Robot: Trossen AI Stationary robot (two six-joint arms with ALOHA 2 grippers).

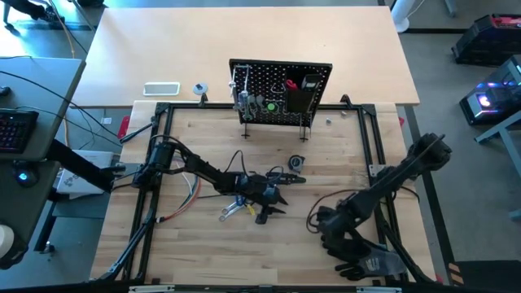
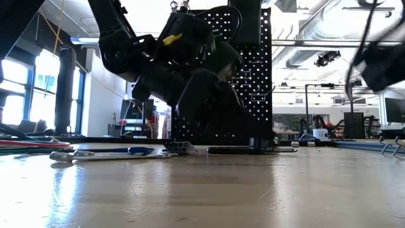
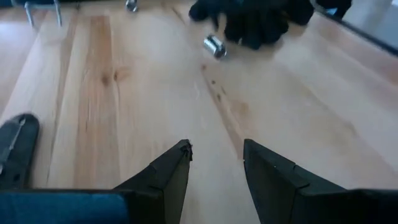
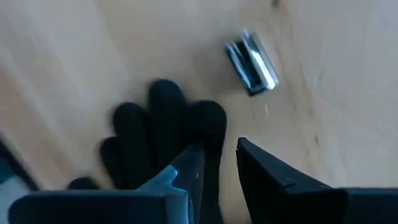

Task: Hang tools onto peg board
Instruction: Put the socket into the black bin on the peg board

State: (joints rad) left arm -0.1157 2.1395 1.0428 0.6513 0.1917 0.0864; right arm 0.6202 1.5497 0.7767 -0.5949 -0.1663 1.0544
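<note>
The black peg board (image 1: 281, 91) stands upright at the table's far middle. Silver tools (image 1: 242, 94), a green-handled one (image 1: 269, 104) and a red-handled one (image 1: 291, 84) hang on it beside its black bin (image 1: 308, 91). A silver wrench (image 1: 232, 212) and a blue-handled driver (image 2: 136, 150) lie flat on the wood at mid-table. My left gripper (image 3: 216, 155) is open just right of them, low over bare wood. My right gripper (image 4: 219, 155) is open, pointing down over the fingertips of a black glove (image 4: 163, 121). A small silver socket (image 4: 252, 62) lies beside the glove. My right gripper points down at the black glove's fingertips (image 4: 208, 127), one of which shows in the gap between its fingers. I cannot tell whether it touches the glove.
Black gloves (image 1: 352, 248) lie at the near right under my right arm. A small dark round object (image 1: 295, 163) sits between the peg board and my left gripper. A dark flat thing (image 3: 15, 152) lies beside my left gripper. Cables (image 1: 183, 203) trail at the left. Bare wood lies ahead of my left gripper.
</note>
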